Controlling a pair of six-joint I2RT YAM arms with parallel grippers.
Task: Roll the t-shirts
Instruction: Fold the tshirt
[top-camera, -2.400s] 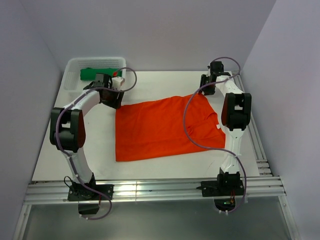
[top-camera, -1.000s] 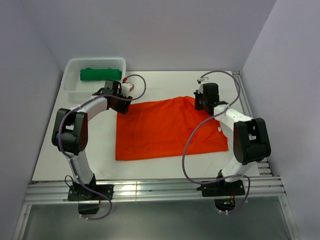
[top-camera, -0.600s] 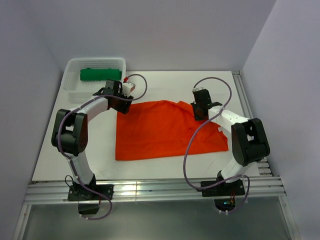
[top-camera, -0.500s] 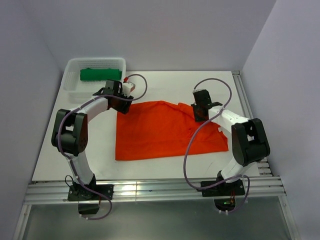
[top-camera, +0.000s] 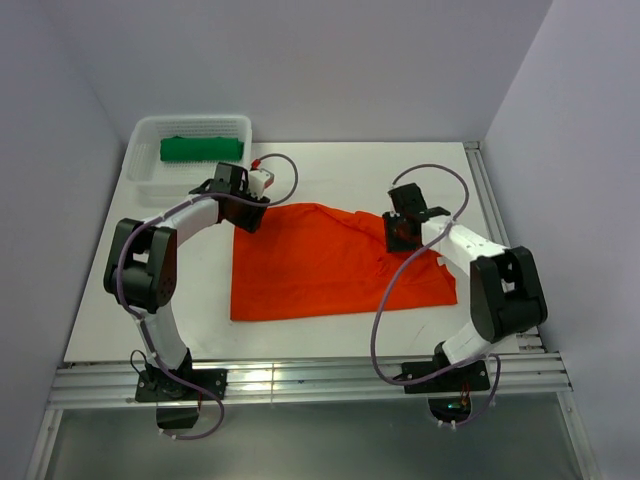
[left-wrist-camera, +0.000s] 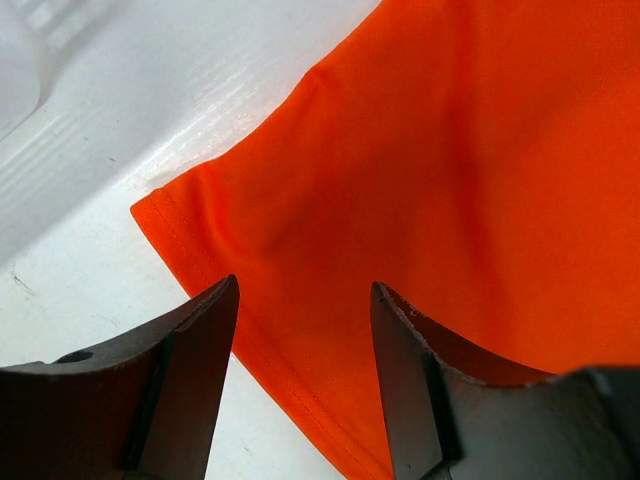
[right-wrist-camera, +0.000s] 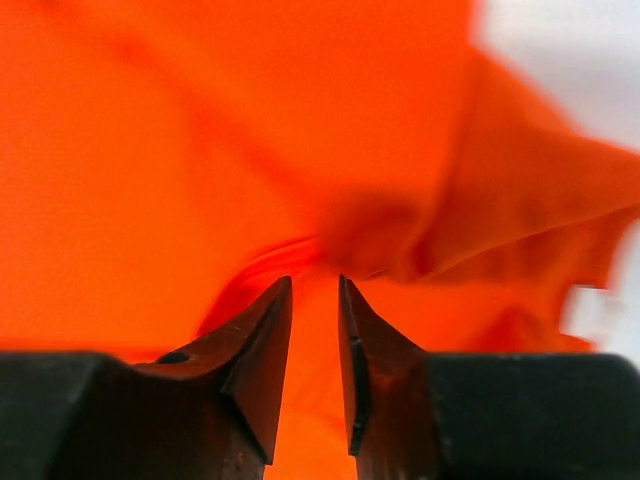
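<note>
Orange-red t-shirt (top-camera: 330, 265) lies spread in the middle of the table (top-camera: 330, 170). Its long axis runs from the left edge toward the right edge, with the straight hem on the left and the sleeve end pointing right.

Changes against the earliest picture:
1. The right gripper (top-camera: 397, 236) has come in from the far right corner of the table and now sits over the shirt's far right part.
2. The far right sleeve, formerly laid out flat toward that corner, is now drawn inward and bunched, and the far edge shows a ripple.
3. The left gripper (top-camera: 250, 214) has shifted slightly right, to the shirt's far left corner.

Tool state: the left gripper's fingers (left-wrist-camera: 200, 330) are spread wide, straddling the hem corner, with the cloth lying flat beneath them. The right gripper's jaws stand a little apart above a raised fold of orange cloth.

Green t-shirt (top-camera: 200, 149) lies in the white basket (top-camera: 140, 182) at the far left corner of the table, its long axis also running left to right.
</note>
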